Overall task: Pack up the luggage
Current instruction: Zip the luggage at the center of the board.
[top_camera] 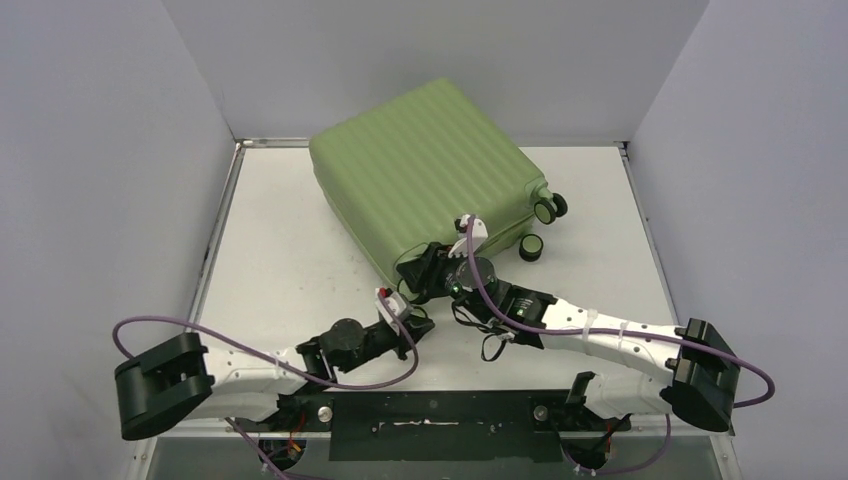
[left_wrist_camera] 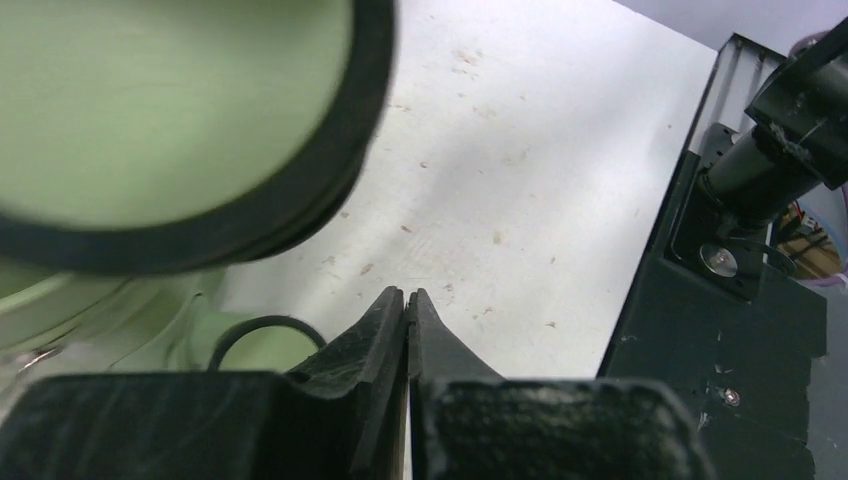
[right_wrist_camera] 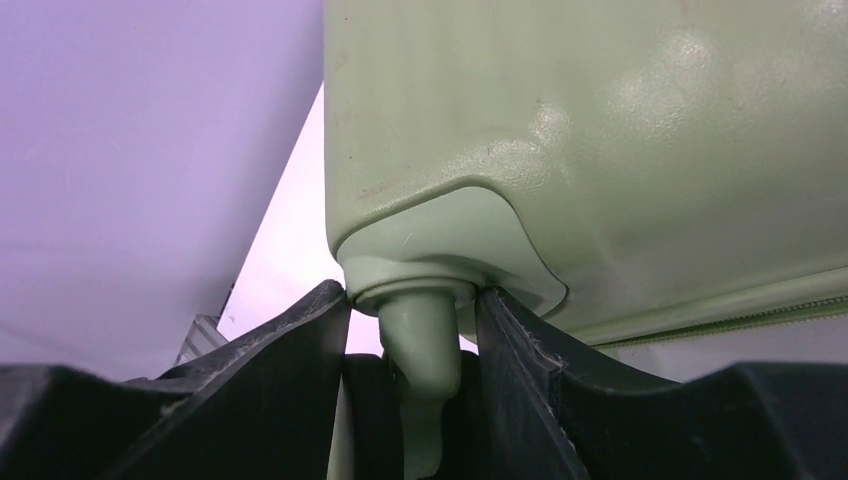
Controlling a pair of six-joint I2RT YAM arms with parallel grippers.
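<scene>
Closed green luggage [top_camera: 425,170] lying ribbed-side up at the table's [top_camera: 280,260] far centre, near corner hidden by arms, right gripper [right_wrist_camera: 415,310] pinching its wheel stem, wheel still attached, left gripper [left_wrist_camera: 407,300] pressed together, empty.

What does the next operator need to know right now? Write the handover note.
Left gripper: shut, empty, low over the table beside a luggage wheel.
Right gripper: fingers either side of a wheel stem at the near corner of the luggage; contact looks likely, a firm grip is unclear.
Luggage: closed, lying flat, turned at an angle at the back of the table.
Done: nothing packed that shows.
Left: open the luggage and pack it; no items to pack are in view.
</scene>
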